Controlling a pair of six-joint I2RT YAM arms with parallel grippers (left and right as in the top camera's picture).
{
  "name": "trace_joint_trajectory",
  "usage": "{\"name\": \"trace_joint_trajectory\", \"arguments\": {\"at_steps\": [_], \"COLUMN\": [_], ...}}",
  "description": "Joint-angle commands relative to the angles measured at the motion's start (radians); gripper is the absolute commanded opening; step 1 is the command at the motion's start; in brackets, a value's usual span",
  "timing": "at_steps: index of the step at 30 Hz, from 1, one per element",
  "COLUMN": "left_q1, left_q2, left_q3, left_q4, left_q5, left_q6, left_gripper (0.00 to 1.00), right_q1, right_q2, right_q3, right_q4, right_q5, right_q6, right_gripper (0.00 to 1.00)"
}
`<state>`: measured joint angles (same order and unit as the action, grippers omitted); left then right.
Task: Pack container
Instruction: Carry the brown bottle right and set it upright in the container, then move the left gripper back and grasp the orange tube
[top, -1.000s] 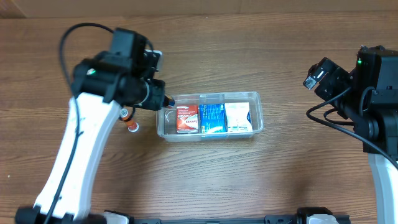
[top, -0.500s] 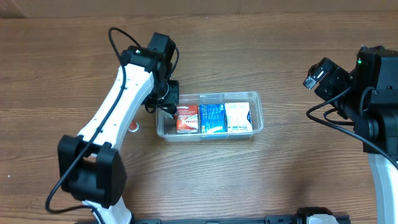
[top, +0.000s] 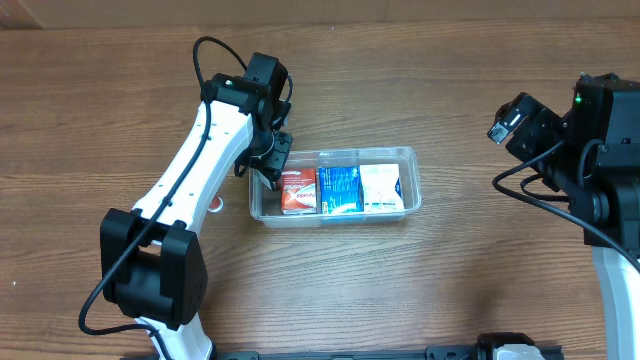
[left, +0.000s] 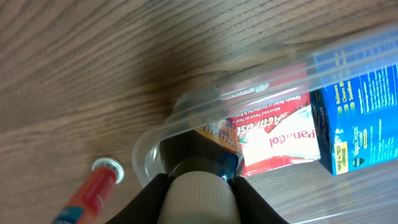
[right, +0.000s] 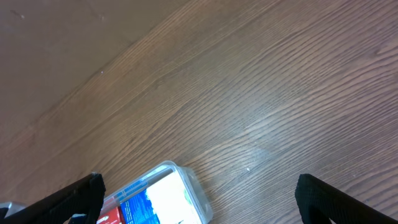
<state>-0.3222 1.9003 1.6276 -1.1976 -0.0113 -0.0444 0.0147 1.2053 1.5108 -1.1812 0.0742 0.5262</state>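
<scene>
Left wrist: left gripper (left: 198, 198) clamped on bottle (left: 200, 155), bottom centre, at container (left: 205, 99) rounded corner; right gripper (right: 200, 198) wide open, empty.

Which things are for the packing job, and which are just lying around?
For the job: clear container, red Panadol carton, blue carton, white carton, white-capped bottle in the left hand.
Also for the job: orange tube on the table, outside the container.
</scene>
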Motion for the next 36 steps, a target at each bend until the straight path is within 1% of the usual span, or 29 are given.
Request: {"name": "trace_joint_trajectory", "arguments": {"at_steps": [1,5,9,12,14,17,19,20,21,23,24,25,27,31,35,36], "left_q1": [0.0,0.0,0.0,0.0,0.002,0.005,0.016,0.029,0.046,0.097,0.153,0.182,0.245,0.377,0.402,0.402], "left_q2": [-0.002,-0.002,-0.002,-0.002,-0.002,-0.011,-0.044,-0.072,-0.107,-0.185,-0.246,-0.269,-0.307,-0.325,-0.301,-0.29], "left_q3": [0.009,0.009,0.009,0.009,0.009,0.016,0.03,0.039,0.048,0.058,0.058,0.058,0.058,0.056,0.026,0.022], "left_q4": [0.02,0.027,0.027,0.023,0.013,-0.005,-0.018,-0.022,-0.025,-0.03,-0.041,-0.051,-0.084,-0.2,-0.22,-0.22], "left_q5": [0.047,0.056,0.091,0.09,0.089,0.079,0.079,0.079,0.079,0.078,0.079,0.079,0.079,0.084,0.082,0.082], "left_q6": [0.188,0.276,0.266,0.178,0.097,-0.016,-0.06,-0.082,-0.096,-0.112,-0.121,-0.121,-0.12,-0.12,-0.099,-0.097], "left_gripper": [0.36,0.37,0.39,0.39,0.35,0.38,0.38,0.41,0.47,0.72,0.82,0.86,0.88,0.87,0.86,0.83], "right_q1": [-0.001,-0.001,-0.001,-0.001,-0.001,-0.001,-0.001,-0.001,-0.001,-0.001,-0.001,-0.001,-0.001,-0.001,-0.001,-0.001], "right_q2": [-0.003,-0.003,-0.003,-0.003,-0.003,-0.003,-0.003,-0.003,-0.003,-0.003,-0.003,-0.003,-0.003,-0.003,-0.003,-0.003], "right_q3": [0.015,0.015,0.015,0.015,0.015,0.015,0.015,0.015,0.015,0.015,0.015,0.015,0.015,0.015,0.015,0.015], "right_q4": [0.004,0.004,0.004,0.004,0.004,0.004,0.004,0.004,0.004,0.004,0.004,0.004,0.004,0.004,0.004,0.004], "right_q5": [-0.001,-0.001,-0.001,-0.001,-0.001,-0.001,-0.001,-0.001,-0.001,-0.001,-0.001,-0.001,-0.001,-0.001,-0.001,-0.001], "right_q6": [-0.003,-0.003,-0.003,-0.003,-0.003,-0.003,-0.003,-0.003,-0.003,-0.003,-0.003,-0.003,-0.003,-0.003,-0.003,-0.003], "right_gripper": [1.0,1.0,1.0,1.0,1.0,1.0,1.0,1.0,1.0,1.0,1.0,1.0,1.0,1.0,1.0,1.0]}}
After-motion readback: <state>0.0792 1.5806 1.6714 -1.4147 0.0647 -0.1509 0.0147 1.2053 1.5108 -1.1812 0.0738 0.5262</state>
